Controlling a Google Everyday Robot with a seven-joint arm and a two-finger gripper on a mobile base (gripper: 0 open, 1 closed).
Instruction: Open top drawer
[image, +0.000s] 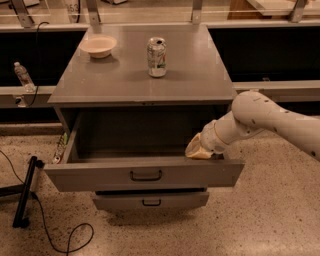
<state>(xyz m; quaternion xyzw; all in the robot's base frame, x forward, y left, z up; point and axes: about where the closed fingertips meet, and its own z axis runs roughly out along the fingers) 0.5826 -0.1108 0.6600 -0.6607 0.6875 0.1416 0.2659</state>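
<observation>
The top drawer (145, 175) stands well out of the grey bench (200, 75), its deep box open to view. The gripper (199, 148) sits at the drawer's right end, just behind the front panel's top edge; whether it is wide or narrow cannot be told. Above the drawer, a can (156, 57) and a bowl (98, 46) stand on the bench top.

Rounded white arm (260, 114), dotted dark, ends in a cream end effector (199, 148) at the right front of the top drawer (95, 176).
</observation>
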